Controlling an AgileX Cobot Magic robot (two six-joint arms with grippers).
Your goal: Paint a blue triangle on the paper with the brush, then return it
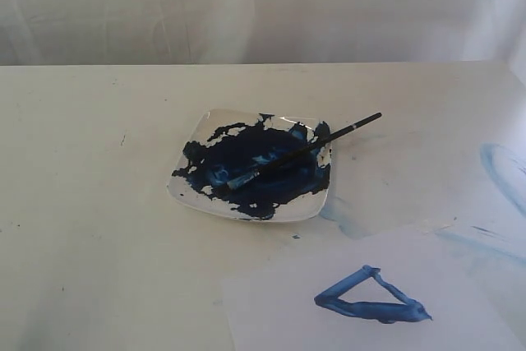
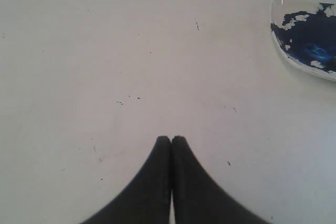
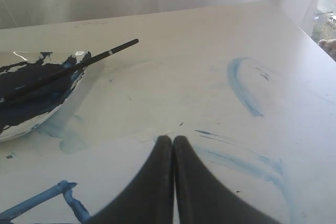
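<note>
The black-handled brush (image 1: 308, 147) lies across the white plate (image 1: 289, 213), bristles down in the dark-blue paint blotch (image 1: 255, 172), handle tip sticking out past the far right rim. A dark-blue triangle (image 1: 370, 297) is painted on the white paper (image 1: 279, 306) at the front right. No arm shows in the exterior view. My left gripper (image 2: 171, 139) is shut and empty over bare table, the plate (image 2: 286, 56) off to one side. My right gripper (image 3: 172, 139) is shut and empty above the paper's edge (image 3: 105, 166), with the brush (image 3: 79, 64) and a triangle corner (image 3: 65, 190) nearby.
Pale washed-out blue smears (image 1: 503, 172) stain the cream tabletop at the right, also seen as smears (image 3: 242, 90) beyond my right gripper. A faint smear (image 1: 341, 215) sits by the plate's front right corner. The table's far edge meets a white curtain.
</note>
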